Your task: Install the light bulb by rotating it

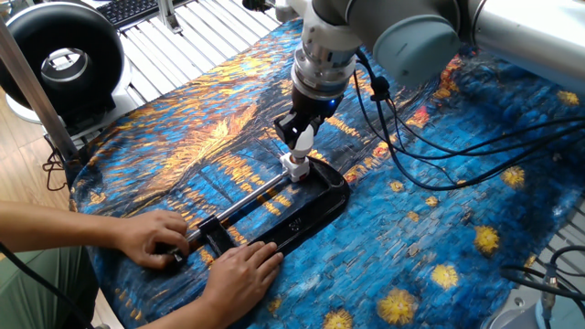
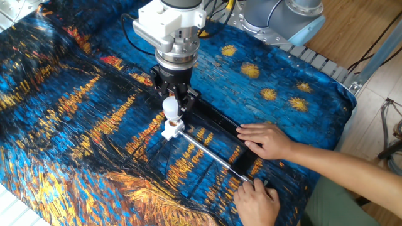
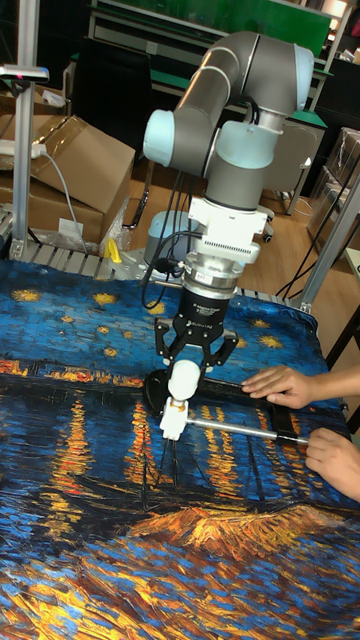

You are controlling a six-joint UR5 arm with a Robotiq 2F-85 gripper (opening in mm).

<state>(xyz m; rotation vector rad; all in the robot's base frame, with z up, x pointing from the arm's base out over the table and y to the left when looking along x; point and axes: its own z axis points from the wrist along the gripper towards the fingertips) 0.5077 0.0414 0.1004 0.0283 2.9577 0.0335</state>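
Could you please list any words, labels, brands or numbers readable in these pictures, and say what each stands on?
None can be read.
Black base: a small pale mark on top, too small to read.
Arm, end effector, bulb: no lettering visible.
Cardboard box: no print legible.

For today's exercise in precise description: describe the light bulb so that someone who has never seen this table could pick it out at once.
Start at the blue and gold painted cloth covering the table and find the long black base that two human hands steady. At its far end stands a white socket block, and the light bulb sits upright on it, between the fingers of the gripper. It is the only rounded, frosted white dome there; the block below is squarish.
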